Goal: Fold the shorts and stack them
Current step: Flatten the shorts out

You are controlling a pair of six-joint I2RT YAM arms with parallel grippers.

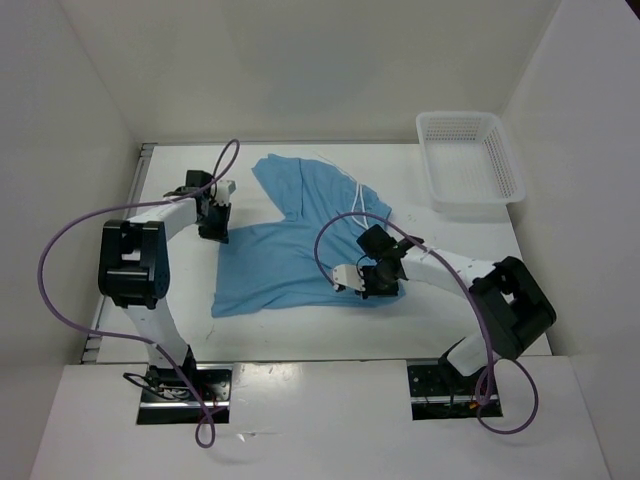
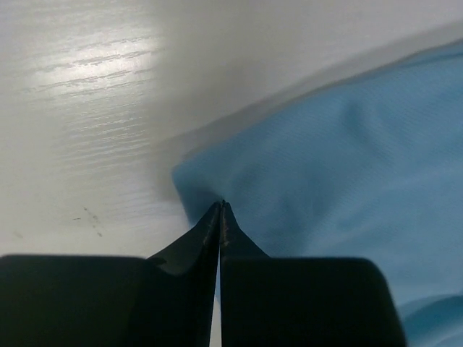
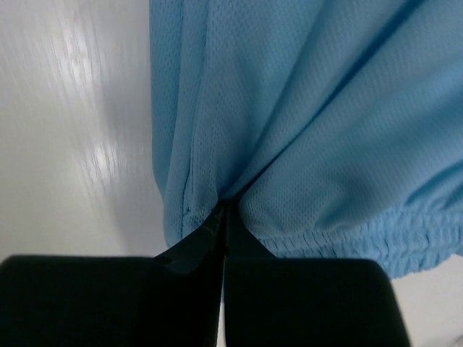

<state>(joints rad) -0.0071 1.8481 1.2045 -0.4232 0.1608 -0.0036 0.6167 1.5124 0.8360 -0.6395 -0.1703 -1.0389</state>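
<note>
The light sky-blue shorts (image 1: 290, 245) lie spread on the white table, one leg reaching toward the back, the thin white drawstring (image 1: 358, 192) on their right side. My left gripper (image 1: 213, 226) is shut on the shorts' left edge; in the left wrist view (image 2: 221, 206) its tips pinch a corner of the fabric (image 2: 325, 166). My right gripper (image 1: 372, 280) is shut on the shorts' right front edge. In the right wrist view (image 3: 224, 206) the fabric (image 3: 289, 108) bunches into the closed tips, with the gathered waistband (image 3: 405, 242) at the right.
A white plastic lattice basket (image 1: 470, 160) stands at the back right of the table. Purple cables loop from both arms, one (image 1: 60, 250) out to the left. White walls enclose the table (image 1: 300, 325) on three sides.
</note>
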